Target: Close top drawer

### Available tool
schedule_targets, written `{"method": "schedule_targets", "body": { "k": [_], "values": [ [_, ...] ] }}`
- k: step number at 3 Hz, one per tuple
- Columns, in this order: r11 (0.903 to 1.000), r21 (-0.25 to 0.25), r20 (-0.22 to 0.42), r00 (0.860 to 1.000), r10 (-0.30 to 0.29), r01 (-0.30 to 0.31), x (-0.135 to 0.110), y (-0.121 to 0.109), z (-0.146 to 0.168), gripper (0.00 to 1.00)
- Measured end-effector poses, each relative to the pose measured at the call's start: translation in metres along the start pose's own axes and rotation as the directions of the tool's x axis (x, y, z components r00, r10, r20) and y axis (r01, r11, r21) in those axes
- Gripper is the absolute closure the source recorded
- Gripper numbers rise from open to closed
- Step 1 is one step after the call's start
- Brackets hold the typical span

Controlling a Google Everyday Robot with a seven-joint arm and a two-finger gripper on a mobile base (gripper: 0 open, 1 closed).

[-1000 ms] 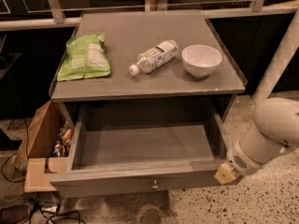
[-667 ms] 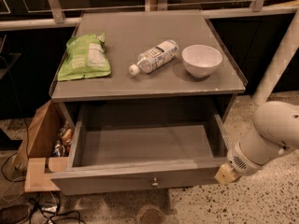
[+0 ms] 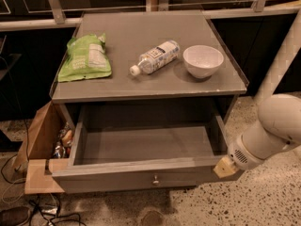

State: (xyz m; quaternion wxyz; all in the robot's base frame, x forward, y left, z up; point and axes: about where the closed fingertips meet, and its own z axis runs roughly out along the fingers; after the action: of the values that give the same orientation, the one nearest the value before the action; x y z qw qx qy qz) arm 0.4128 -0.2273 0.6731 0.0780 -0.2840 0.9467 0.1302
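Note:
The top drawer (image 3: 141,147) is a wide grey wooden box pulled far out from under the grey cabinet top (image 3: 141,46). It is empty inside. Its front panel (image 3: 117,180) carries one small round metal knob (image 3: 155,179) at the centre. My white arm (image 3: 270,131) comes in from the right. Its gripper (image 3: 225,167) sits at the right end of the drawer's front panel, against the corner. Only a tan tip shows there. The lower drawers are out of view.
On the cabinet top lie a green snack bag (image 3: 85,58), a plastic bottle (image 3: 155,56) on its side and a white bowl (image 3: 202,60). An open cardboard box (image 3: 40,145) with items stands at the left. Cables (image 3: 28,211) lie on the speckled floor.
The gripper's tip has stayed at the drawer's right front corner. The drawer's position looks almost unchanged.

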Motion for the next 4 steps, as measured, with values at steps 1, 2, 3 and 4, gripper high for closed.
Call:
{"method": "schedule_targets", "body": {
  "k": [1,2,3,4],
  "values": [
    [0.9993,0.010,0.074,0.997,-0.036,0.036,-0.027,0.009,-0.024,1.00],
    [0.9968,0.030,0.117,0.990,-0.078,0.075,-0.049,0.016,-0.042,1.00],
    [0.9992,0.022,0.083,0.996,-0.036,0.034,-0.027,0.007,-0.040,1.00],
    [0.9960,0.016,0.031,0.996,0.087,-0.088,0.021,-0.012,-0.035,1.00]
  ]
}}
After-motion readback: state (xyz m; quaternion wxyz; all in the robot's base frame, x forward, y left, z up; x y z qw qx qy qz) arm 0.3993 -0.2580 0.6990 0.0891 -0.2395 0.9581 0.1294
